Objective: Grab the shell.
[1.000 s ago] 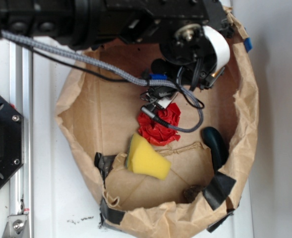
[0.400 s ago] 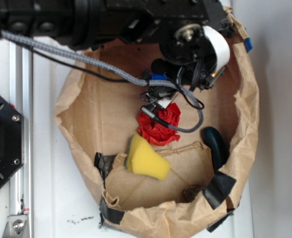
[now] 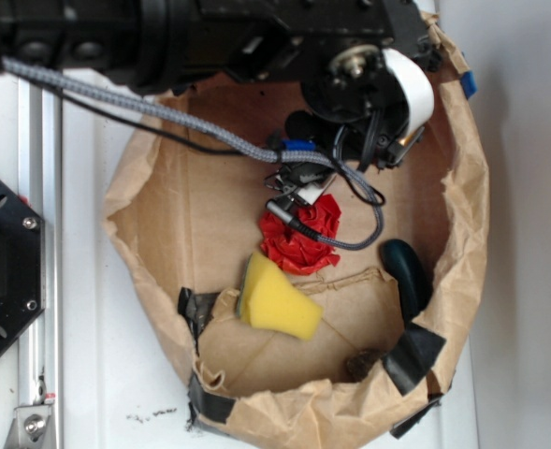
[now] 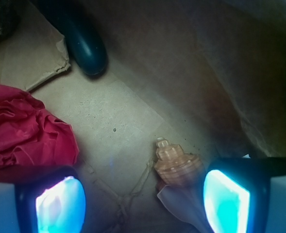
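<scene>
In the wrist view the shell [image 4: 177,167] lies on the brown paper floor, its tan ribbed spire pointing away and its pale lip toward the camera. My gripper [image 4: 143,203] is open, with the shell between its two fingers, close against the right finger [image 4: 227,201] and well apart from the left one [image 4: 60,204]. Seen from the exterior, the gripper [image 3: 298,195] hangs low inside the paper bag, just above the red paper flower, and the arm hides the shell.
A crumpled red paper flower [image 4: 26,126] [image 3: 301,238] lies right beside the left finger. A dark teal object [image 4: 87,46] [image 3: 404,271], a yellow sponge [image 3: 277,299] and a small dark brown lump [image 3: 359,363] also lie in the bag. Its raised paper wall [image 3: 135,187] rings everything.
</scene>
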`<action>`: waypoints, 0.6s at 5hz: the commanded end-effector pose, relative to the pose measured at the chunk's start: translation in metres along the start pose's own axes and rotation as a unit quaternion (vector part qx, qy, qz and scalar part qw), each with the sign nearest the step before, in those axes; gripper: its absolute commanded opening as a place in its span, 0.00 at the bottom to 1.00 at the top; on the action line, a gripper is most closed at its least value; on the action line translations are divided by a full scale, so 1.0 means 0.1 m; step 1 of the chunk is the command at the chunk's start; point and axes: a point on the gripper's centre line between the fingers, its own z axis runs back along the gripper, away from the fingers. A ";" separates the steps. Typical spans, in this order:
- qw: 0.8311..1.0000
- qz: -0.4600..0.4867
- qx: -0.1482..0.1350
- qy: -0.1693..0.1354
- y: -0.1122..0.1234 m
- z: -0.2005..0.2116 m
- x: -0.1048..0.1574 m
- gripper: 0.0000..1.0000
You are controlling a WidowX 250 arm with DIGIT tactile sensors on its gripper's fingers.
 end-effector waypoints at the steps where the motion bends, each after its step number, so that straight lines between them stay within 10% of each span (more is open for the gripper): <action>1: 0.999 -0.009 0.031 -0.010 0.04 0.06 0.05 1.00; 3: 0.999 -0.016 0.025 0.017 0.15 -0.24 0.09 1.00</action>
